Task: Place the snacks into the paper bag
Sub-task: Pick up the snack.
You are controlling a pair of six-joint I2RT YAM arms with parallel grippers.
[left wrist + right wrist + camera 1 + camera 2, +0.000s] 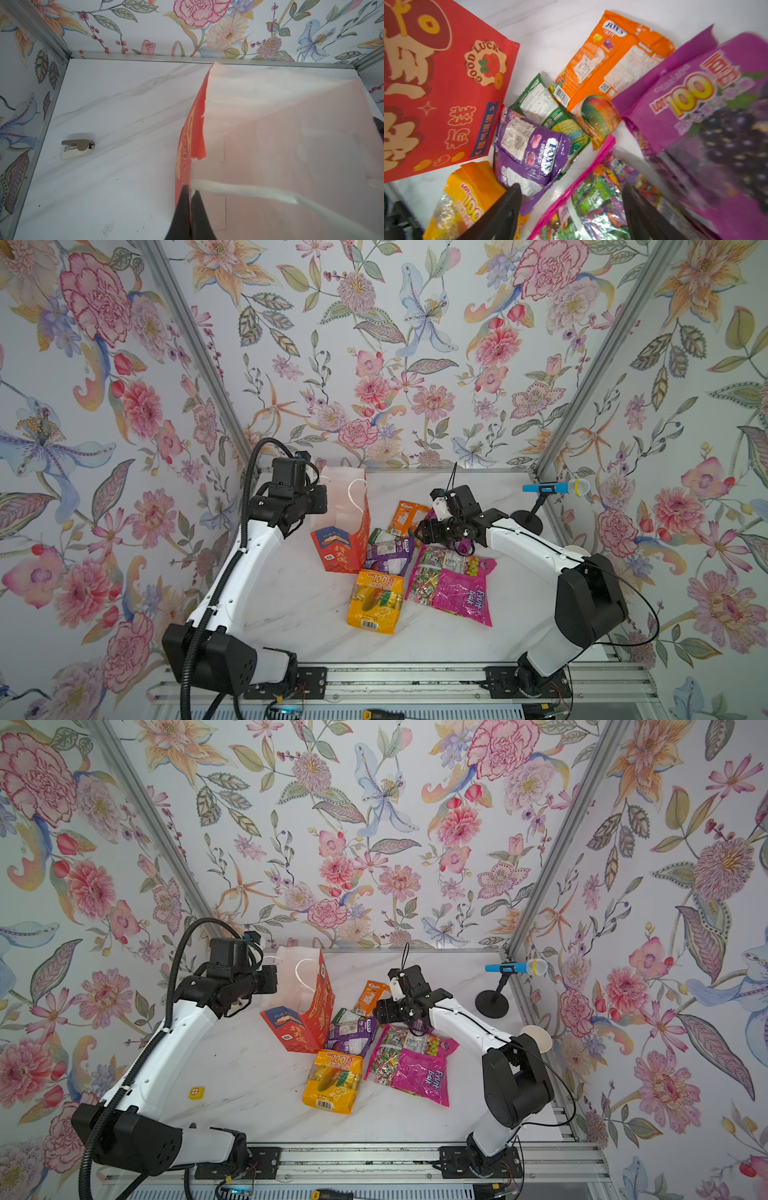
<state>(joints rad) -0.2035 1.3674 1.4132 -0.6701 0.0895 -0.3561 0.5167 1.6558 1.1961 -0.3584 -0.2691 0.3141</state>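
The red paper bag (347,539) stands upright near the back left of the table, its white inside facing up. My left gripper (321,499) is shut on its top edge; in the left wrist view the black fingers (182,207) pinch the bag wall (270,124) beside a white cord handle. The snacks lie just right of the bag: a yellow-orange packet (376,601), a purple one (388,553), a green one (542,104), an orange one (407,516), a magenta one (457,589) and a large purple one (695,116). My right gripper (571,193) hovers open over the magenta packet's edge.
A blue microphone on a black stand (555,488) sits at the back right. A paper cup (538,1038) peeks out behind the right arm. A beige stapler (78,148) lies left of the bag, and a small yellow block (196,1092) by the left arm.
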